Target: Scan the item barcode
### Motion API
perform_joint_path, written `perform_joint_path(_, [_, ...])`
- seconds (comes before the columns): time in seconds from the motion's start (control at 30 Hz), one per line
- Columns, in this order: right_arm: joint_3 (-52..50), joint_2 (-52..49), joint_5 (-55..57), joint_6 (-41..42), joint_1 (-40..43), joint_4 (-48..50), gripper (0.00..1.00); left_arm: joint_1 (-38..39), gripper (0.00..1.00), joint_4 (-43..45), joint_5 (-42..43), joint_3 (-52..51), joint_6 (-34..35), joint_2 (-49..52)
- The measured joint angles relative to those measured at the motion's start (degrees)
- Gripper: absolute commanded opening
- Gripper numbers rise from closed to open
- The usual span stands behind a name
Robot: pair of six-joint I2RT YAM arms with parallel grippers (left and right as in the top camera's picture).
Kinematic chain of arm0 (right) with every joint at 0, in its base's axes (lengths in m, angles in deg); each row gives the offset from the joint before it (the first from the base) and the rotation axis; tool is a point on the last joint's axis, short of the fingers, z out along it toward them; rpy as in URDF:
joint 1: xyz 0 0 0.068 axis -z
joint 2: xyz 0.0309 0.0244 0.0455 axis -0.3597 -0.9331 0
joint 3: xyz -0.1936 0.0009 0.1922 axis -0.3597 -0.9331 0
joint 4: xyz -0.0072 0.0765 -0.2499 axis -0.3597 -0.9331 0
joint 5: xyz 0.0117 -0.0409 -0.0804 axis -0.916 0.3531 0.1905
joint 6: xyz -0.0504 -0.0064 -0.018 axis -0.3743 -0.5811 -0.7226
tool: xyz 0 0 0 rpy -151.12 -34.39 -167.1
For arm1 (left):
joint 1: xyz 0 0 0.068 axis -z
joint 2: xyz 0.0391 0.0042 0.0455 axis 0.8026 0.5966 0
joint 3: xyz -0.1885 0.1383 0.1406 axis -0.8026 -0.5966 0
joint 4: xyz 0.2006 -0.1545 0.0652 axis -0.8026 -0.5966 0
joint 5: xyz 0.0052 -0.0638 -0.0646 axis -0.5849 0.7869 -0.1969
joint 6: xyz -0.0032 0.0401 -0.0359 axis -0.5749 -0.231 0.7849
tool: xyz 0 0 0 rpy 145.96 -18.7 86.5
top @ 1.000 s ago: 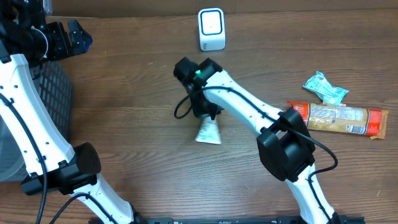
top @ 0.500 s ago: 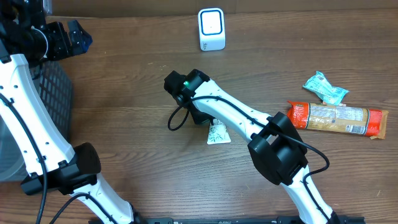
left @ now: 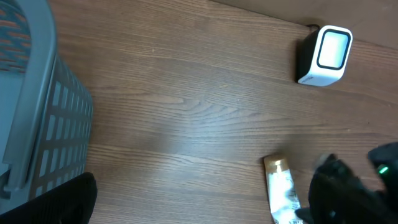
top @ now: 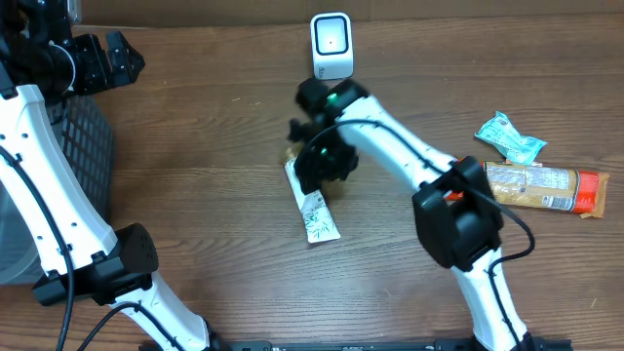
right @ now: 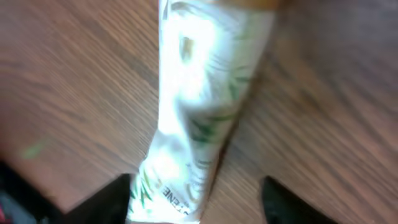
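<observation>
Wood-grain counter point(top: 195, 205), brown.
- Item: white tube point(top: 314, 207) with green leaf print. It lies flat near the counter's middle, gold cap toward the far edge and crimped end toward the near edge.
- Right gripper point(top: 318, 166): over the tube's far half. Its fingers point(right: 115, 199) are parted wider than the tube, which lies on the counter between them.
- Left gripper point(top: 119, 57): at the far left corner, above the grey basket point(top: 86, 146), spread wide and empty.
- White scanner point(top: 331, 45): upright at the far edge, beyond the tube.
- Teal packet point(top: 509, 136) and long orange-ended packet point(top: 536, 187): near the right edge, just beside each other.
</observation>
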Motion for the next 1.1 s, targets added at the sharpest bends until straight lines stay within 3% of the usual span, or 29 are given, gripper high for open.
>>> perform_joint_path(0.2, [0.46,0.00,-0.61,-0.90,4.98,-0.98,0.84,0.00,1.00,0.00,0.00,0.00,0.00,0.00])
perform_joint_path(0.33, [1.95,0.00,6.51,2.29,1.60,0.72,0.89,0.00,1.00,0.00,0.00,0.00,0.00,0.00])
perform_joint_path(0.43, [2.19,0.00,13.62,6.60,-3.87,2.91,1.00,0.00,0.99,0.00,0.00,0.00,0.00,0.00])
perform_joint_path(0.63, [2.21,0.00,26.64,16.04,-13.79,6.99,1.00,0.00,1.00,0.00,0.00,0.00,0.00,0.00])
perform_joint_path(0.87, [-1.46,0.00,38.05,20.57,-16.44,15.91,1.00,0.00,1.00,0.00,0.00,0.02,0.00,0.00])
perform_joint_path(1.1, [-6.25,0.00,43.71,20.11,-17.09,19.89,0.58,0.00,1.00,0.00,-0.02,0.00,0.00,0.00])
